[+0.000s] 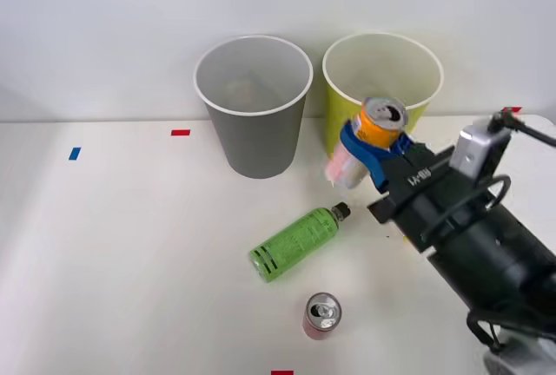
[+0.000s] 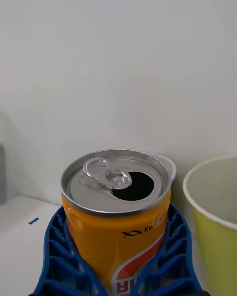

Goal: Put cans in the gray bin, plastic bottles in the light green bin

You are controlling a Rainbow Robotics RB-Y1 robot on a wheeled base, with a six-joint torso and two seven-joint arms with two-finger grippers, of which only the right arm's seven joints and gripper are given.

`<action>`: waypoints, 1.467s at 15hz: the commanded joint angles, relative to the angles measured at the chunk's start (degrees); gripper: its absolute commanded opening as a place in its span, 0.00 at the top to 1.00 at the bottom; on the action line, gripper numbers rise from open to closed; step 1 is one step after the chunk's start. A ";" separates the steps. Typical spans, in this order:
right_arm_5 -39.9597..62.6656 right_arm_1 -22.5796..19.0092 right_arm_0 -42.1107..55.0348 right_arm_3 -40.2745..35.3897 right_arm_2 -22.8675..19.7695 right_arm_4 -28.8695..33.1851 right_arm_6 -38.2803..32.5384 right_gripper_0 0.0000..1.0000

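My right gripper is shut on the orange can and holds it tilted above the table, just in front of the light green bin. In the right wrist view the can sits between the blue ribbed fingers, its pull-tab top open, with the light green bin beside it. The gray bin stands upright to the left of the green one. A green plastic bottle lies on its side mid-table. A red-pink can stands near the front edge.
Both bins stand close to the white wall at the table's back. Small tape marks lie on the table: blue, red and red. My arm's black body covers the right side.
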 commanded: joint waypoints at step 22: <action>6.05 20.50 -49.71 46.66 5.51 9.79 -9.25 0.93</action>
